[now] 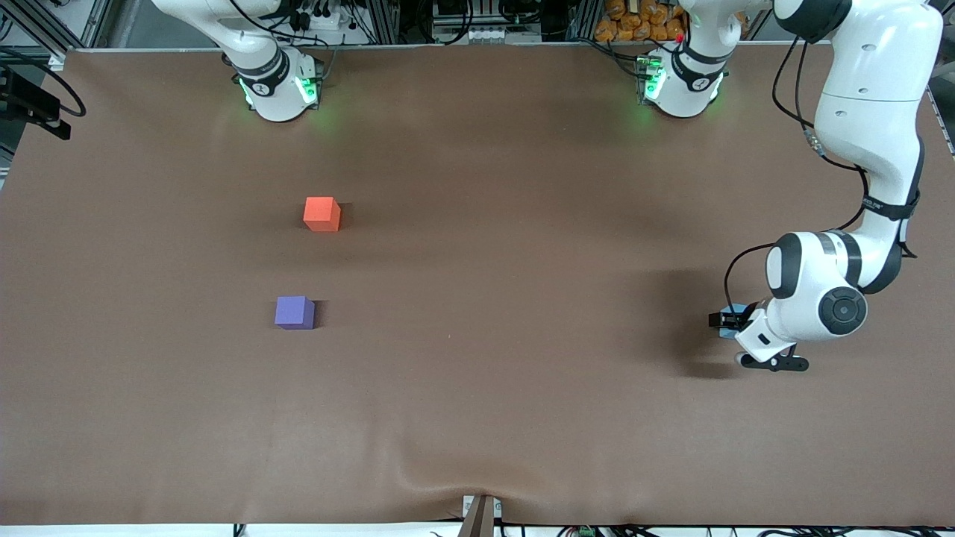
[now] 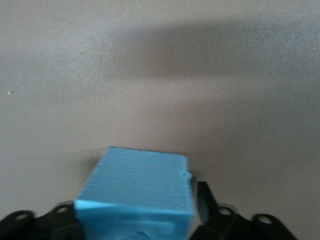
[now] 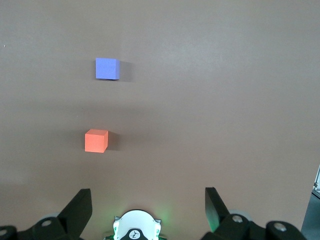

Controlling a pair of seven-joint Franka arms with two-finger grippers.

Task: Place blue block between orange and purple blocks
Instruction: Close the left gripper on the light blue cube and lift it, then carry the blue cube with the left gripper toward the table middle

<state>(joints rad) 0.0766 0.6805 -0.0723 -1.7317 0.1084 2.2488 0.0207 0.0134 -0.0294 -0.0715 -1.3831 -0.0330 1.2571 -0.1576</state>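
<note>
Pickup step, near the left arm's end of the counter [image 1: 477, 418]: your left claw [image 1: 727, 322] is closing on the blue block [image 2: 137, 192], low over the counter. In the end, carry it well across into the gap between purple block [image 1: 294, 312] and, farther, orange block [image 1: 321, 213]. Right claw [image 3: 147, 207] waits with fingers apart, high above its base.

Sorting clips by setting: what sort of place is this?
Likely a robotics lab: two white robot arm bases on a brown-covered table, aluminium framing alongside, small matte orange-red cube.
</note>
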